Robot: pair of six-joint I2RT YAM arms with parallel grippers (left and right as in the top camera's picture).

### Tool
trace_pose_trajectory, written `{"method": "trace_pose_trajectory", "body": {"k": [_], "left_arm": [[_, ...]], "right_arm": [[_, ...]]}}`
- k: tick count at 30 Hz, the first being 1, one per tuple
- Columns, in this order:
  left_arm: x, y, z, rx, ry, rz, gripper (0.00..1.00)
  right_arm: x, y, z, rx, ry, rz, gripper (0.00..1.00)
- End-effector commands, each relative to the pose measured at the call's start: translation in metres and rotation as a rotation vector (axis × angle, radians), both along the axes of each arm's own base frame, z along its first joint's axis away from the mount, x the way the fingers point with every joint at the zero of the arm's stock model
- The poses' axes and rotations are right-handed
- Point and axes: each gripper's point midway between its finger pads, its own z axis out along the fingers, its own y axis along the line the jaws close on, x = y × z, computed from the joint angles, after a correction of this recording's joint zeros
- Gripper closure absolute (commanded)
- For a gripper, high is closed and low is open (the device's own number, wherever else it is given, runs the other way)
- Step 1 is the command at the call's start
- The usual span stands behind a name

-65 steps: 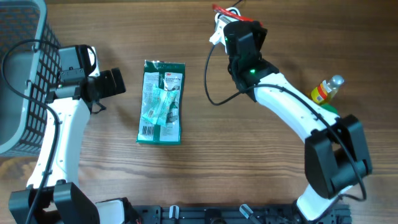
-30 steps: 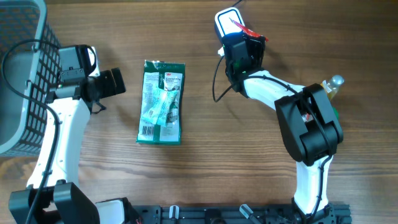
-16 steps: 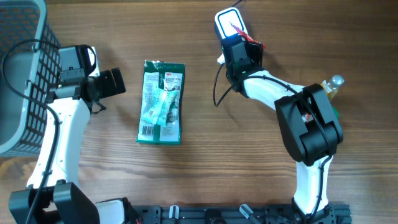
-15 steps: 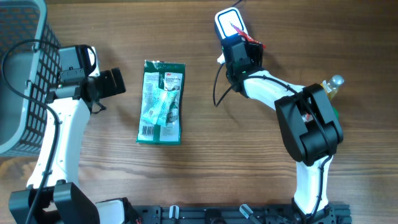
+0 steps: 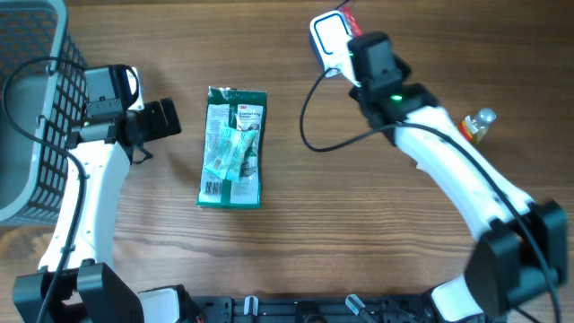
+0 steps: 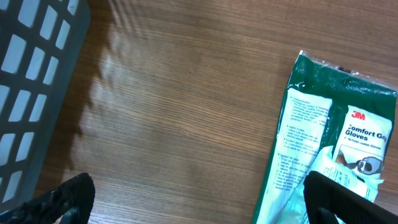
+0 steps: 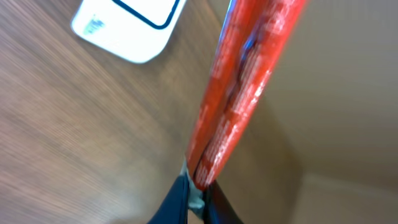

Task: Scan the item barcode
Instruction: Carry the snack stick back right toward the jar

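Right wrist: red tag (image 7: 249, 81) btwn jaws

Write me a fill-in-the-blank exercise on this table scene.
1. The glove packet is mostly ___ in colour.
2. The right gripper is shut on a thin ___ strip.
3. The grey basket stands beside the ___ arm.
4. The left gripper has its jaws ___.

Missing words: green; red; left; open.
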Motion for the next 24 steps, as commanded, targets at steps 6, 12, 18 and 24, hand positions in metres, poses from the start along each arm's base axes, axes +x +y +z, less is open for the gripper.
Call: {"method": "trace_pose_trajectory", "body": {"k": [6, 12, 18, 24], "left_arm": [[0.001, 0.003, 0.001, 0.016, -0.001, -0.004, 0.00], [0.001, 0.003, 0.001, 0.016, 0.000, -0.004, 0.00], [0.001, 0.003, 0.001, 0.016, 0.000, -0.004, 0.00], [0.001, 0.003, 0.001, 0.016, 0.000, -0.004, 0.00]], "right_arm": [[-0.094, -0.005, -0.067, 0.590, 0.509, -0.390, 0.96], [-0.127, -0.025, -0.101, 0.595, 0.604, -0.585, 0.96], [-0.146, -0.054, -0.112, 0.518, 0.557, -0.849, 0.96], [-0.167, -0.058, -0.112, 0.475, 0.623, -0.897, 0.96]]}}
